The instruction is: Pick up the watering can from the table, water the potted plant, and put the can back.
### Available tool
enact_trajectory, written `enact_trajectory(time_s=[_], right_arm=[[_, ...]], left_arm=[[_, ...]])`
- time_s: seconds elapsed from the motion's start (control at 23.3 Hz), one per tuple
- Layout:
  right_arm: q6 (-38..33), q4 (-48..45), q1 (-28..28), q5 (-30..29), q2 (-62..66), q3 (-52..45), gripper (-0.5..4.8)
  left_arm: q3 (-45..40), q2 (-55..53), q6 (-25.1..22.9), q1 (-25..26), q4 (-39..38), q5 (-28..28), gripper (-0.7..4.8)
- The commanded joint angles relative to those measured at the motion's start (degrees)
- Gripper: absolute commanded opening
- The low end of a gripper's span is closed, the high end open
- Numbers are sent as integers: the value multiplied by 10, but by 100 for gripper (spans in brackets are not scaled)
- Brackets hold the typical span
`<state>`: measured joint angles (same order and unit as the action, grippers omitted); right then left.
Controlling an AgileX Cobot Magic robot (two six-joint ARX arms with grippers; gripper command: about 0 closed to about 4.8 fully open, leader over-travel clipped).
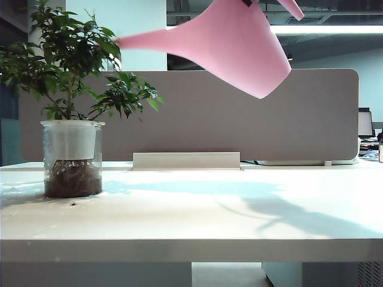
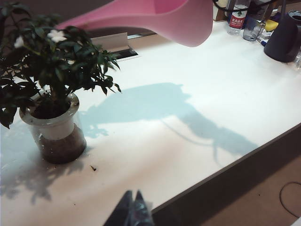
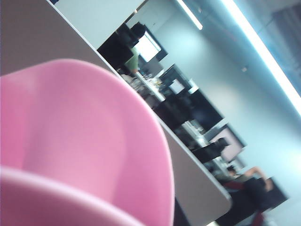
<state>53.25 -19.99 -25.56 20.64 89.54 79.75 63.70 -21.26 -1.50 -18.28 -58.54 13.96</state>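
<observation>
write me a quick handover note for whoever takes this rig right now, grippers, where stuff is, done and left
Left gripper: shut, empty, raised well above the table.
Right gripper: out of view, carrying the watering can.
Watering can: lifted high above the table, tipped, spout toward the potted plant, tip at its upper leaves.
Potted plant: upright on the table's left side.
Done: pick-up and carry.
Left: no water visible yet; finish pouring, then set the can back on the table.

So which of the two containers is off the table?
The pink watering can, tilted in mid-air, spout at the leaves; the plant's clear pot stands on the table. Left claw is raised above the table; right claw unseen.
</observation>
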Motion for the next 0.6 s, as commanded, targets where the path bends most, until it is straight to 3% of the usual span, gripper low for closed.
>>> enact_trajectory(time_s=[0.04, 0.6], right_arm=[[55, -57, -8, -1, -2, 7, -6], [139, -72, -16, -17, 21, 94, -6]], left_arm=[[2, -1, -2, -1, 8, 3, -5], [2, -1, -2, -1, 7, 3, -5]])
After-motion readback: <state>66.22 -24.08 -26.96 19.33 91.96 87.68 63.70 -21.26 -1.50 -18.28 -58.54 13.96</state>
